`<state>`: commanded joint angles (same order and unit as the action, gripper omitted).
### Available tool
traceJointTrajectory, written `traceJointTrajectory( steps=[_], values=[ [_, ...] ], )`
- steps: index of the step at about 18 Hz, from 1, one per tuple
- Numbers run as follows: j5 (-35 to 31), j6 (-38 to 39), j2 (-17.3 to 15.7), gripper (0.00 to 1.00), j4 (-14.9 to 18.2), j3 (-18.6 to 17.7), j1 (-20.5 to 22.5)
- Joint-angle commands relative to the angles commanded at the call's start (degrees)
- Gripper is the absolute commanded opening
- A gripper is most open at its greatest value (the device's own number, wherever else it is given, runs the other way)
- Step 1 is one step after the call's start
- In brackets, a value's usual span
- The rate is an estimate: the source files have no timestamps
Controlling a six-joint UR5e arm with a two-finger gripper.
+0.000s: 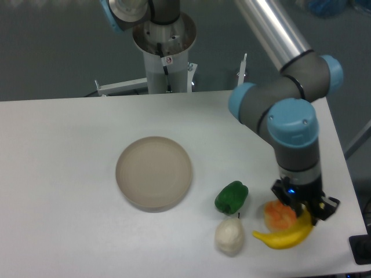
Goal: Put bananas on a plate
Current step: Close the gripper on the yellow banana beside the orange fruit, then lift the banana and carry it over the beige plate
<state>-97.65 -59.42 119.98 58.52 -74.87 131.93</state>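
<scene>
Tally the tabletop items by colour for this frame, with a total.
Yellow: 1, the banana, held at its right end in the gripper
Orange: 1, the lumpy fruit
Green: 1, the pepper
White: 1, the pale fruit
Beige: 1, the plate
Total: 5

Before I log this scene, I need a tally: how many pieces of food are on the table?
4: the banana in the tool near the front right, the orange fruit just behind it, the green pepper, and the white piece before the pepper.
</scene>
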Motion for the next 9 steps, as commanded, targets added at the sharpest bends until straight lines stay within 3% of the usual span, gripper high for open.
traceJointTrajectory(
  steps=[2, 9],
  values=[
    [0.1, 3.7, -2.8, 0.23, 1.7, -3.7, -1.1],
    [3.9, 15.5, -9.7, 0.22, 1.4, -18.3, -7.6]
  ],
)
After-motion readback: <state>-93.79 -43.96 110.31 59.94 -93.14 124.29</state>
